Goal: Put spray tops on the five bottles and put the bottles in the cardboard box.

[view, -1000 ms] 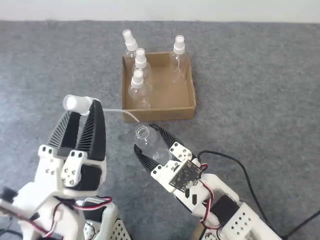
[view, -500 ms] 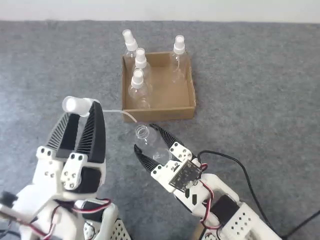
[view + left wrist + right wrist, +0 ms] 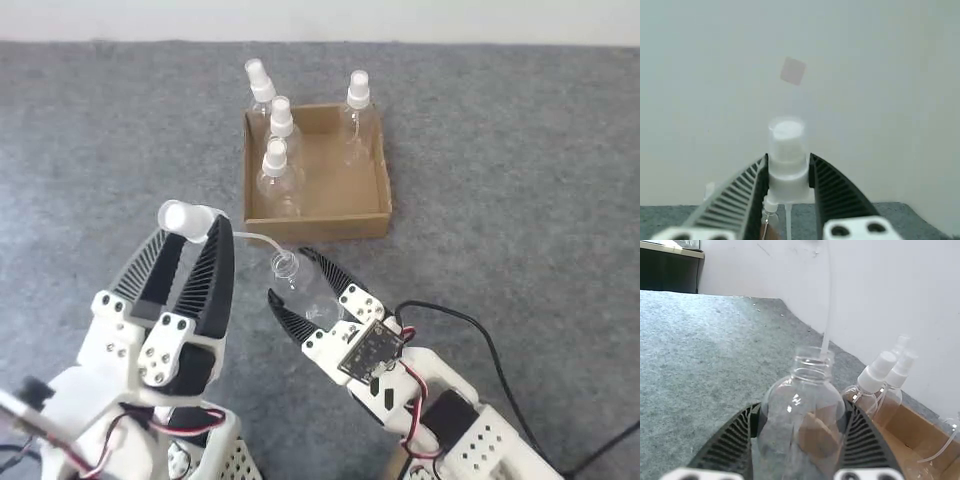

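My right gripper (image 3: 292, 282) is shut on a clear open-necked bottle (image 3: 303, 281), held upright just in front of the cardboard box (image 3: 372, 210); the same bottle (image 3: 802, 430) sits between the jaws in the right wrist view. My left gripper (image 3: 196, 233) is shut on a white spray top (image 3: 184, 218), seen as the spray top (image 3: 787, 157) in the left wrist view. Its thin dip tube (image 3: 262, 244) arcs over to the bottle's neck, and the dip tube (image 3: 827, 300) drops into the mouth. Three capped bottles (image 3: 274, 170) stand in the box.
One more capped bottle (image 3: 259, 85) stands at the box's far left corner, whether inside or just behind it I cannot tell. Grey carpet (image 3: 520, 180) lies open to the right and left of the box. A black cable (image 3: 490, 350) trails by the right arm.
My left gripper has carried the spray top rightward and nearer the bottle, so the tube tip now sits at the neck. The right gripper and bottle have stayed still.
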Motion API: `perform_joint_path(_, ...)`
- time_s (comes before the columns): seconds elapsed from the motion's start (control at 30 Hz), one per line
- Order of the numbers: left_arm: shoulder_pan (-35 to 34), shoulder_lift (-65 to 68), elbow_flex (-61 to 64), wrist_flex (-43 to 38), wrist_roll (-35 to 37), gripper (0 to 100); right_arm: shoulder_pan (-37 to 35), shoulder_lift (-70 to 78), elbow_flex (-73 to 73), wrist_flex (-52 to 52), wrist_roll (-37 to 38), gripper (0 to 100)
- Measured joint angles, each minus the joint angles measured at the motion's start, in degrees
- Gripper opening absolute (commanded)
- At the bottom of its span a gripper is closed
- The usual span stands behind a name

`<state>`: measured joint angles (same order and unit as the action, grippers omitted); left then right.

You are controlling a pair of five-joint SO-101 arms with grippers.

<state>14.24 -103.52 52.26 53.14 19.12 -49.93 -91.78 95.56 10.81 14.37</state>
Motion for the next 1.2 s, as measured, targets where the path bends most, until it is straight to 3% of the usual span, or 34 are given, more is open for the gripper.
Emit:
perform_joint_path(0.37,0.62,0.0,5.63,0.0,-2.02,1,1.14,-0.18,0.0,0.0,0.0,2.6)
perform_joint_path(0.8,0.62,0.0,8.97,0.0,-2.29,22,1.05,-0.18,0.0,0.0,0.0,2.6)
perform_joint_path(1.2,0.53,0.0,8.97,0.0,-2.29,22,1.05,-0.26,0.0,0.0,0.0,2.6)
